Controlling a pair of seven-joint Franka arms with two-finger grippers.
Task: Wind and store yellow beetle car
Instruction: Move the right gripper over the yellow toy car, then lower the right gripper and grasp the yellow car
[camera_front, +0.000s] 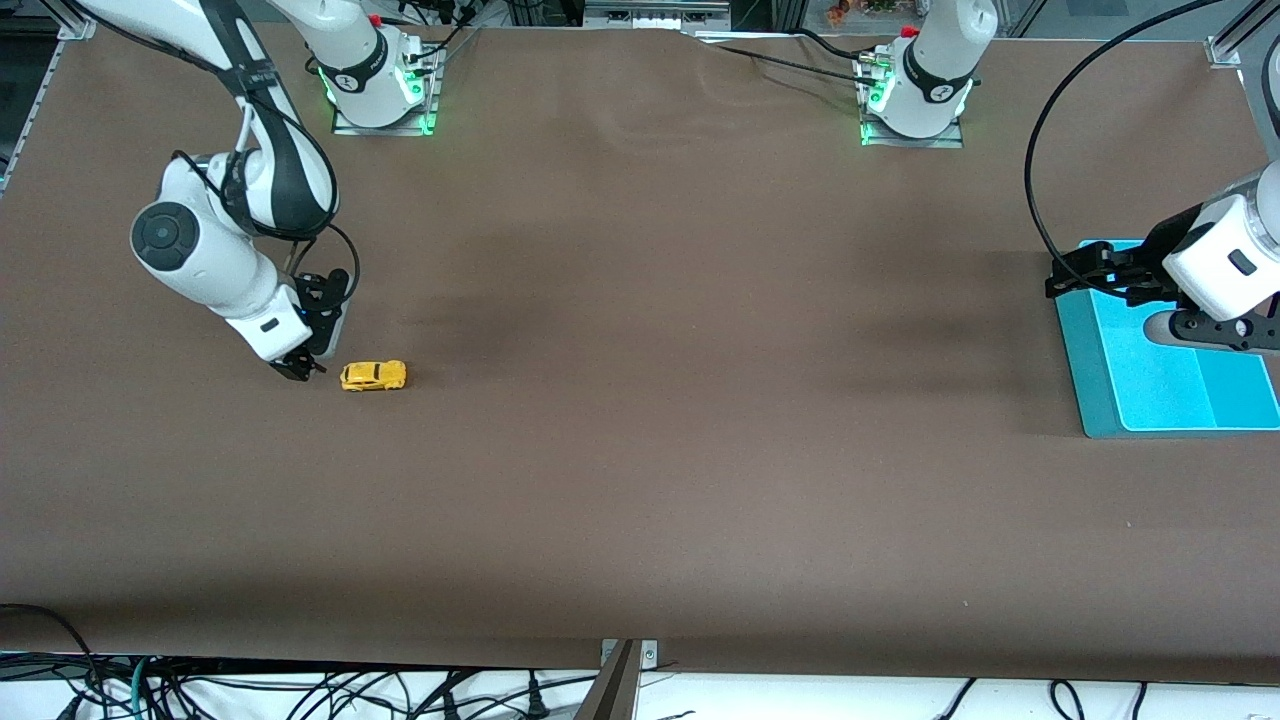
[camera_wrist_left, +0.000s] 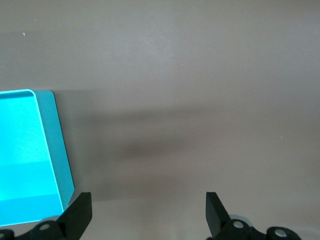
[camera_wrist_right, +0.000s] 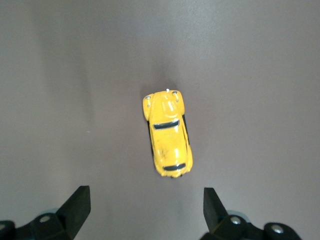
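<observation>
Right gripper (camera_front: 300, 368) spread wide just beside small rounded yellow beetle car (camera_front: 373, 375), apparently lining up to grasp; left gripper (camera_front: 1062, 277) waiting, unclenched, over shallow turquoise plastic tray (camera_front: 1105, 420).

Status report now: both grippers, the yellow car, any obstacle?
Right gripper open, low beside yellow beetle car, not touching. Car on its wheels on table. Left gripper open, waiting over teal tray. Nothing around the car.

I see the yellow beetle car (camera_front: 373, 376) upright on its wheels on the bench, toward the right arm's end, straight ahead of the right gripper (camera_front: 297, 368).
</observation>
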